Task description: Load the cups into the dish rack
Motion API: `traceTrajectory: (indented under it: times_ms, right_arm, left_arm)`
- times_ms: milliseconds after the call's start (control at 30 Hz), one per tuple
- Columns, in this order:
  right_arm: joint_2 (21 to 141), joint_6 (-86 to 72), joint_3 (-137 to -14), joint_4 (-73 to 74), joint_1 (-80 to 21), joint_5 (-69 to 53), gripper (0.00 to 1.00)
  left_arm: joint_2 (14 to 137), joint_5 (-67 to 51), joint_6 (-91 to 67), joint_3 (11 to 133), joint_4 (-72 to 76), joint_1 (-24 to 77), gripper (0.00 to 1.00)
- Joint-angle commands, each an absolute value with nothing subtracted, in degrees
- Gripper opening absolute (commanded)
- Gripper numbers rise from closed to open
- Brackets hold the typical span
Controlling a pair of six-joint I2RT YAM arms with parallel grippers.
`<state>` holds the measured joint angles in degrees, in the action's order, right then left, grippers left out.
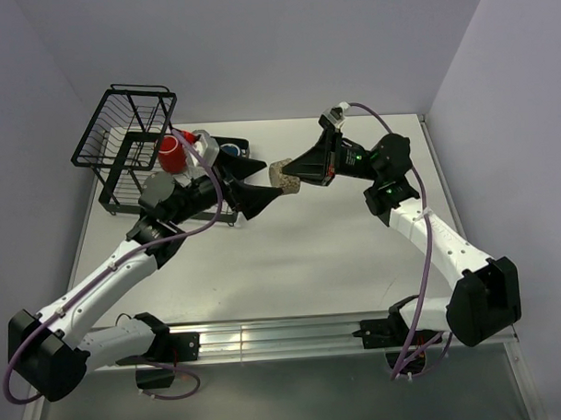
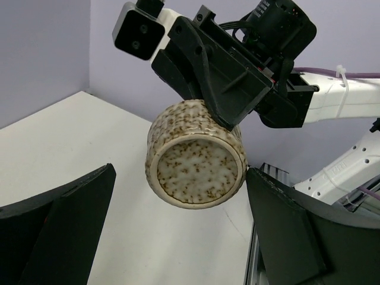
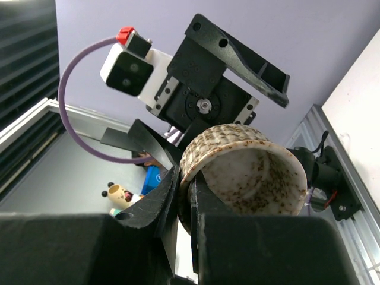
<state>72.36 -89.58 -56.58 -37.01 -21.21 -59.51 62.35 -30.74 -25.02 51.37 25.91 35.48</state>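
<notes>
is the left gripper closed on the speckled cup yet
No, the left gripper is wide open on either side of the speckled cup, which the right gripper holds by its wall.

The top camera looks down from high behind the near edge over the whole table (image 1: 310, 255). The wrist cameras face each other at close range; all three views share the speckled cup (image 2: 196, 163).

The left arm (image 1: 112, 276) and right arm (image 1: 443, 246) share white links, black joints, black wedge fingers (image 2: 59, 225), purple cables (image 3: 62, 101) and white-cased wrist cameras (image 3: 127, 68).
</notes>
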Motion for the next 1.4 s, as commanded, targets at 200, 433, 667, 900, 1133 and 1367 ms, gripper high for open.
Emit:
traceTrajectory:
  times_ms: [200,433,667,900,1133,1367]
  right_arm:
    - [72.6,-90.6,-56.7,-40.4,-20.9,-60.2,0.0]
    - [72.7,-88.9,-56.9,-38.4,-20.9,-60.0,0.0]
    - [72.9,-87.7,-56.9,-37.2,-20.9,-59.9,0.0]
    - [73.1,-87.8,-57.2,-37.3,-20.9,-60.3,0.0]
    - [73.3,-86.8,-58.1,-36.2,-20.9,-60.0,0.0]
    - [71.7,-78.0,-60.3,-26.1,-20.7,-57.3,0.22]
  left_arm:
    - [65.7,-28.4,-20.3,55.2,26.2,39.8,0.99]
    - [66.1,-26.5,-19.8,56.3,25.6,41.0,0.97]
    - [67.4,-27.2,-20.0,57.9,25.0,41.0,0.87]
    - [67.9,-28.8,-20.0,58.4,24.3,41.0,0.39]
    - [67.4,-30.1,-20.0,59.1,23.0,41.1,0.0]
    - [66.4,-28.8,-19.5,59.8,20.0,41.1,0.0]
